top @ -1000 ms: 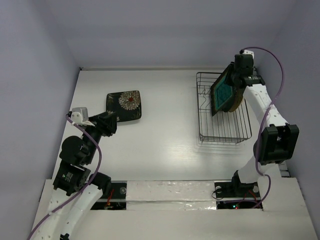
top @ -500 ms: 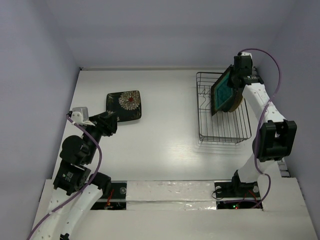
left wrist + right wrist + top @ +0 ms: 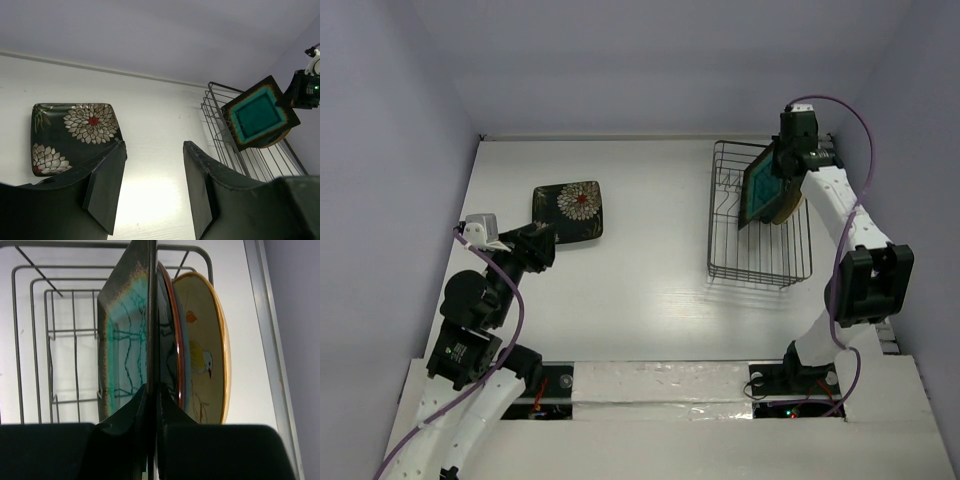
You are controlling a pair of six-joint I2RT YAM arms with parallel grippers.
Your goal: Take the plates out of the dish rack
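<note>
High rear overview; dish rack [image 3: 758,255] far in left wrist view, close in right.

I've got one black flowered plate [image 3: 568,211] lying flat, well left of the dark wire dish rack [image 3: 760,265]. The teal square plate [image 3: 761,188] is upright on edge at the rack's far end, with the round tan plate [image 3: 205,365] just behind it.

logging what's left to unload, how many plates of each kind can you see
black flowered square plate: 1, flat on the table
teal square plate: 1, held by the right gripper at the dish rack
round tan plate: 1, in the rack
dark plate edge-on between those two, pattern hidden: 1
total: 4
</note>
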